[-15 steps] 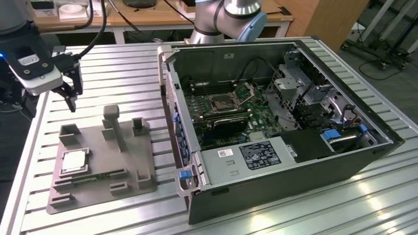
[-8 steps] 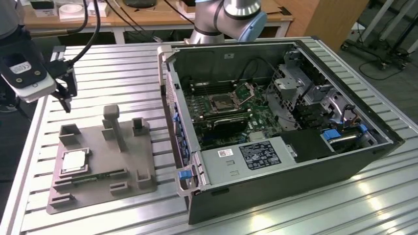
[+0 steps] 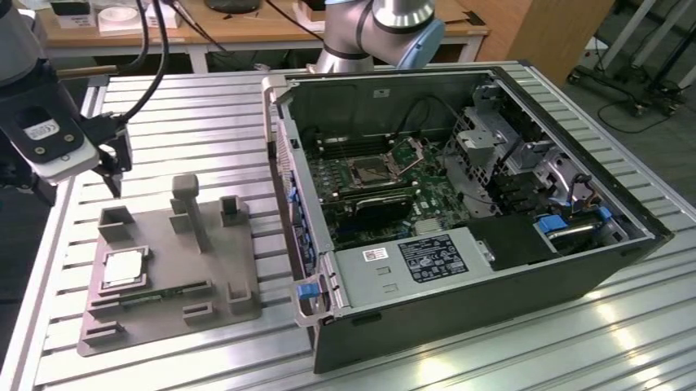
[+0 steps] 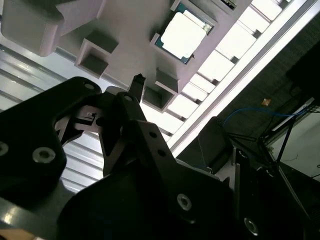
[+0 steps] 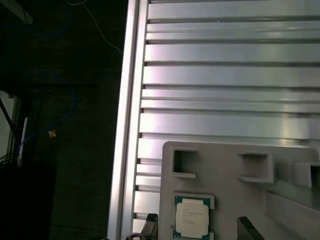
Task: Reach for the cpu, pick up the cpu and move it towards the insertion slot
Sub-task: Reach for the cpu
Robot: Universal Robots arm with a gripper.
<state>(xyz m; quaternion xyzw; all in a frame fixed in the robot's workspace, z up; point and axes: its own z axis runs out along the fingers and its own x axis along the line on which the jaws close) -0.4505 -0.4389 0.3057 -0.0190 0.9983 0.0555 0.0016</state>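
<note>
Fingers (image 5: pixel 150 226) of the gripper (image 3: pixel 71 177) are spread wide and grasp nothing. In the exterior view the gripper hangs over the table (image 3: pixel 196 122), and the cpu (image 3: pixel 123 267) lies at about 5 o'clock from it, well apart, flat in a pocket of the grey fixture (image 3: pixel 218 277). In the first wrist view the cpu appears between the two fingertips. The slot (image 3: pixel 373 171), inside the case (image 3: pixel 468 309), sits at 2 o'clock from the cpu.

cpu (image 3: pixel 123 267): silver metal top, smooth, faint sheen
fixture tray (image 3: pixel 237 273): matt grey plastic
table (image 3: pixel 196 114): ribbed metal, glossy
</note>
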